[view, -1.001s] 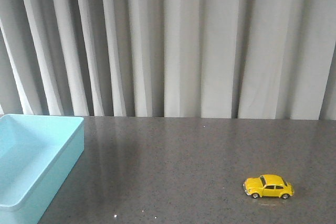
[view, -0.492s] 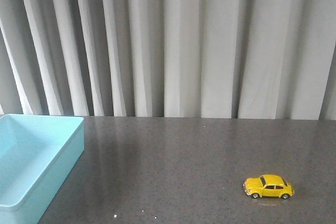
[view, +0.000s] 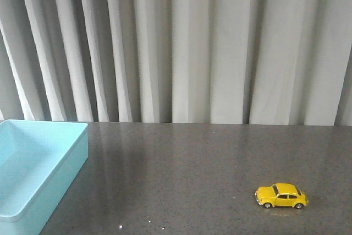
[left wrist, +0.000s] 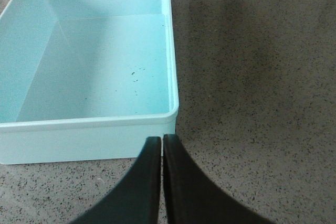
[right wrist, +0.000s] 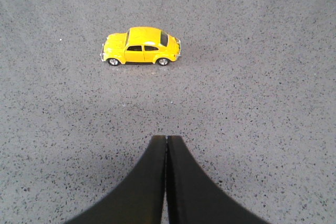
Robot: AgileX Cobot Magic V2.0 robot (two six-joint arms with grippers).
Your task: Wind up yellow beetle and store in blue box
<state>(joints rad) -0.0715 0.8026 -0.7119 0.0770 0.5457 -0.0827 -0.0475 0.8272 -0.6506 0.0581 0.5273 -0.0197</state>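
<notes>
The right end effector (right wrist: 166, 141) has its two dark fingers pressed together, holding nothing, above bare bench (right wrist: 273, 103). Ahead of it, apart from the fingertips, the yellow beetle (right wrist: 140, 46) sits on all four wheels, broadside to the wrist camera. The left end effector (left wrist: 161, 141) is likewise closed and empty, its tips just beside the near corner of the blue box (left wrist: 84, 125), which holds only a few dark specks.

In the front view the beetle (view: 281, 196) is at the right of the bench near the front edge, well apart from the box (view: 60, 182) at the far left; neither arm shows there.

The car looks small, rigid and light, with a smooth glossy shell that is likely slippery, and it will probably roll if nudged along its length. The soundest hold is across the body, one finger on each door side (above the wheels), so the wheels remain free to drag back on the bench for winding
</notes>
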